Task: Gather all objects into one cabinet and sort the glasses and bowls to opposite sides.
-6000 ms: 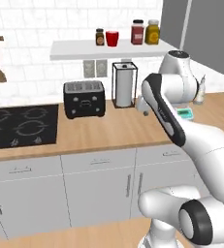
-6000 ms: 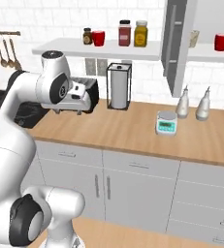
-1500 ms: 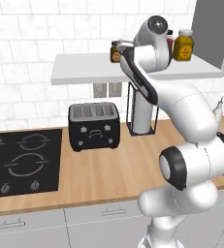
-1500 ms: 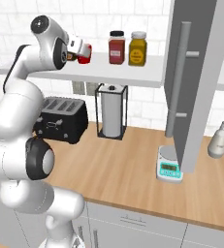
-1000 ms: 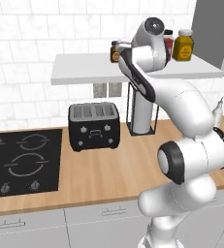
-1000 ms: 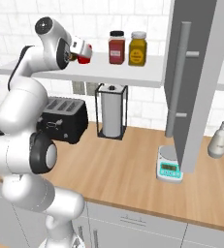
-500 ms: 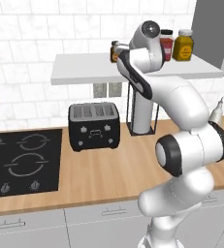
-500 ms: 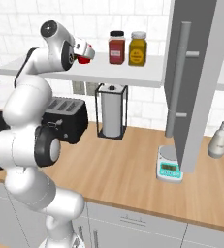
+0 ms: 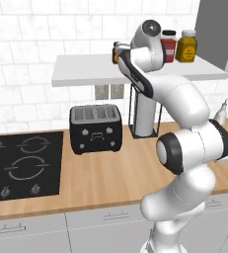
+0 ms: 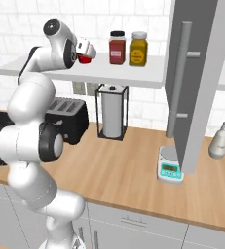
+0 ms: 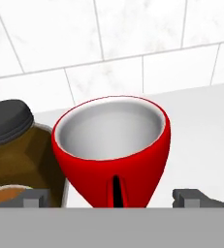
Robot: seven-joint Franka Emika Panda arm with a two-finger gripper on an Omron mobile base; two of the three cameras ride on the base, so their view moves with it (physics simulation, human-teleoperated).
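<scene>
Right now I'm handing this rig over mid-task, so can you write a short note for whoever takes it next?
Gripper: open, at the white tiled shelf, fingers either side of a red cup, not closed on it.
Things: this red cup stands upright on the shelf beside a dark-lidded jar. Two more spice jars stand further along. The cabinet door with the bar handle is swung open. Other red cup: seen earlier on the shelf right of the cabinet door. Mug and bowl: whereabouts unknown from here.
Done: nothing visibly gathered yet.
Left: grasp this cup, carry it to the cabinet, then collect the rest and sort glasses and bowl to opposite sides.
</scene>
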